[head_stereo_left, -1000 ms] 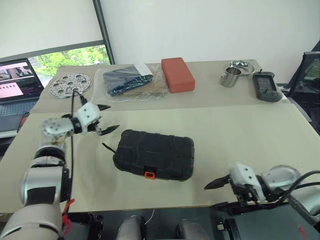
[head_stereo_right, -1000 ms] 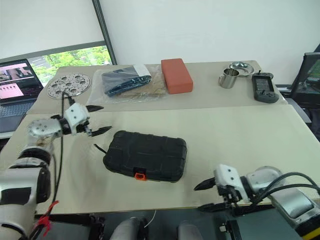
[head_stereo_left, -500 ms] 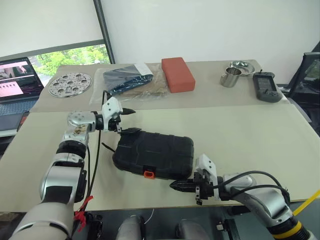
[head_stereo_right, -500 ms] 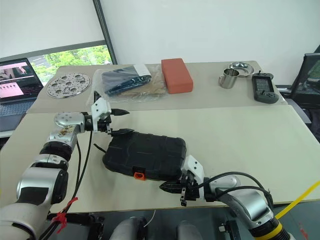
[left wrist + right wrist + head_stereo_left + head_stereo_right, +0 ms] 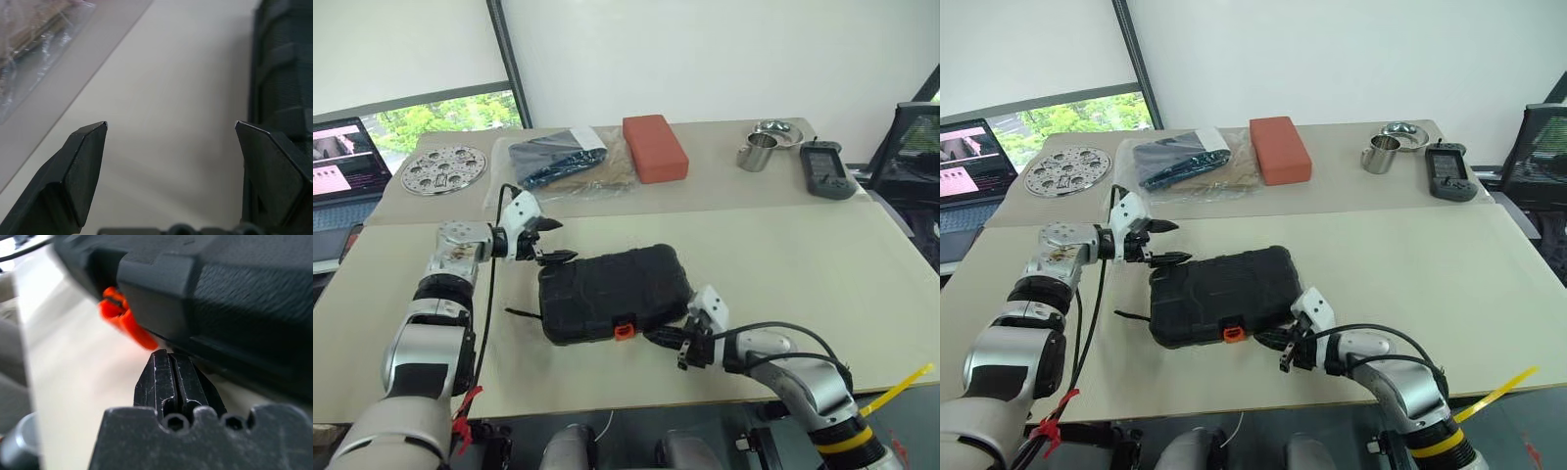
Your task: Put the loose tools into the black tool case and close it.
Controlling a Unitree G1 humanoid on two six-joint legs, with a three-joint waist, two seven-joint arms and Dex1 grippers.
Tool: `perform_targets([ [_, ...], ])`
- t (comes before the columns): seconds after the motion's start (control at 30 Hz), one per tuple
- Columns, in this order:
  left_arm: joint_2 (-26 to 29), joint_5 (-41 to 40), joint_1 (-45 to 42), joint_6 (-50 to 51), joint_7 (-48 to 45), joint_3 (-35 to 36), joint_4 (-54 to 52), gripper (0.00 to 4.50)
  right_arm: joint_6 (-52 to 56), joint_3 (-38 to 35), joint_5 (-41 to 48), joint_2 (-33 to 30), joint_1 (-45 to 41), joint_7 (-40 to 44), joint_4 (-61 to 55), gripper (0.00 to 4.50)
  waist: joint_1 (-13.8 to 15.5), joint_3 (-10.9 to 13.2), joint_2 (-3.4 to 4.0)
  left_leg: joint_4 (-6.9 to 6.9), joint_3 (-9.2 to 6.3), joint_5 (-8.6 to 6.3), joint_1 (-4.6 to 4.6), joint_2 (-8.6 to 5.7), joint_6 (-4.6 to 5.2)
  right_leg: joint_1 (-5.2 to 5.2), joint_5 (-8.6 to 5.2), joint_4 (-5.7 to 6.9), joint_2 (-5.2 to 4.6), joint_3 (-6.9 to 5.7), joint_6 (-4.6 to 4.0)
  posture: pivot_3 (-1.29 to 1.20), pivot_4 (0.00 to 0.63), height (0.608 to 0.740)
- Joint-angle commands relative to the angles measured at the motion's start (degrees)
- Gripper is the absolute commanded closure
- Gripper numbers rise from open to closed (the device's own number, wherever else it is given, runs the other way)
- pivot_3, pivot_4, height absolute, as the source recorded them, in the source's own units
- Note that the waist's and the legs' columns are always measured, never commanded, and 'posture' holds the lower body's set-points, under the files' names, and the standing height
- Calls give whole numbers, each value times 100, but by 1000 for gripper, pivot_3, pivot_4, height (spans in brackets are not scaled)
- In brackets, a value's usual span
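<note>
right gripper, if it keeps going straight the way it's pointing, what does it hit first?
Most likely the black tool case: the shut right gripper points at its front edge, just beside the orange latch. Whether they already touch is unclear.

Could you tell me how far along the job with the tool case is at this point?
Still under way: the black tool case has been turned and lies shut on the table, and no loose tools lie around it. In hand: the right gripper, jaws shut, is at the case's front edge beside the orange latch; the left gripper, jaws open, is at its far corner. Left: I cannot tell whether the latch is fastened.
</note>
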Motion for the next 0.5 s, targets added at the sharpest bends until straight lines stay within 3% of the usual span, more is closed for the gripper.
perform_targets([
  [0.03,40,404,439,-181,-403,-497,123,0,-395,-466,-240,190,-391,-317,287,4437,-12,-4,1,0,0,0,1,0,0,1,0,0,0,0,0,0,150,740],
  [0.27,-109,-3,283,-339,120,-38,10,0,-687,-760,-550,298,-522,-409,486,4437,70,0,-6,2,2,-2,-22,-1,3,-18,0,-1,-10,0,0,0,150,740],
  [0.47,-303,-1040,201,261,-277,617,-1033,0,-656,-884,-611,-77,-146,-162,-80,4437,92,1,-8,7,-3,-1,-51,-4,2,-32,1,-2,-11,-5,0,0,150,740],
  [0.5,-314,-1152,236,361,-338,650,-1260,0,-572,-855,-592,-202,-25,-67,-246,4187,101,1,-7,6,-4,-1,-51,-5,2,-31,1,-2,-11,-6,0,0,150,740],
])
